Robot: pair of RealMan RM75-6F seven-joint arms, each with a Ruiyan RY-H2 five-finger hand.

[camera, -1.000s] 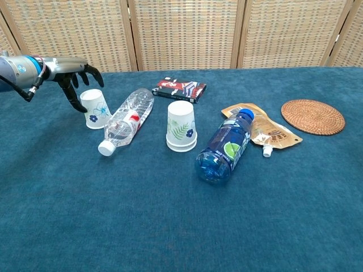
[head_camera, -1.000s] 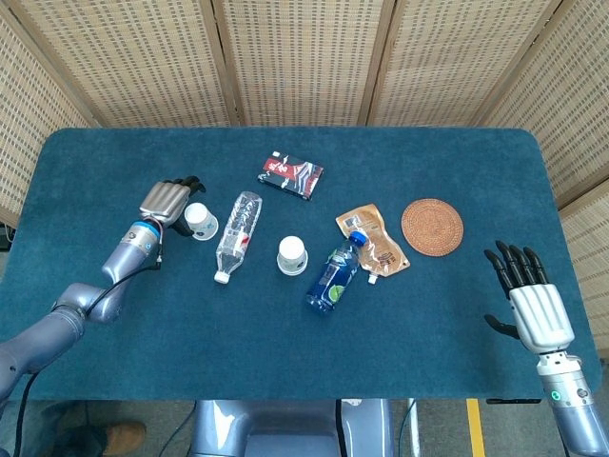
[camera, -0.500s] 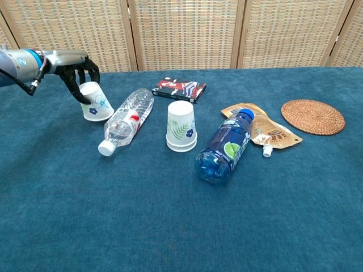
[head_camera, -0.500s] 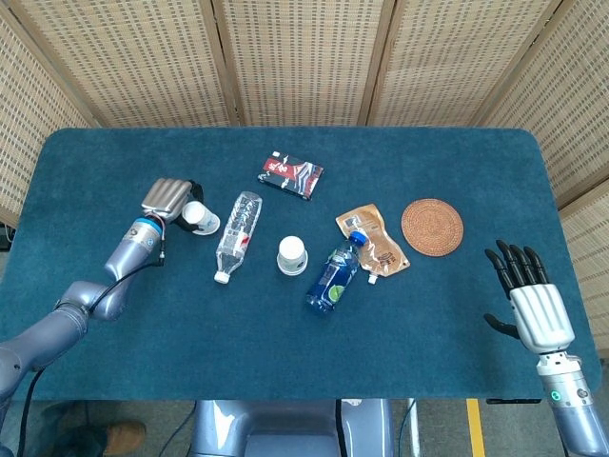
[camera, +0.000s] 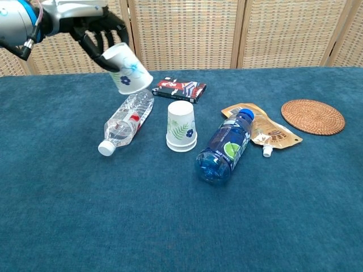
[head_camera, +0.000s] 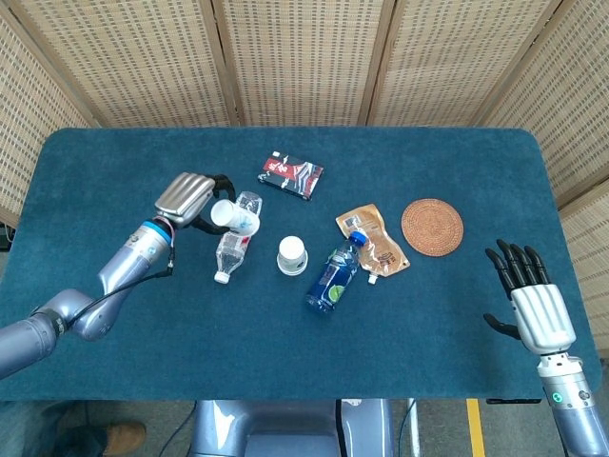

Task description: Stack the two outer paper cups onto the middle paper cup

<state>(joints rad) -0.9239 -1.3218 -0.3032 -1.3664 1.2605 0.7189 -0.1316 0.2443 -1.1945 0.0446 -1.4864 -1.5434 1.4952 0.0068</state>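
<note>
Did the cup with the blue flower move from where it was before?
Yes. The left hand has lifted the blue-flower cup off the table and carried it right, so it now hangs tilted above the clear bottle.

Silver arms, blue wrist rings, silver-backed black-fingered left hand [head_camera: 190, 197].

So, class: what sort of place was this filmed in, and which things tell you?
Probably a robot test station: a blue-carpeted table, woven folding screens behind it, and assorted props like a clear bottle and rattan coaster.
</note>
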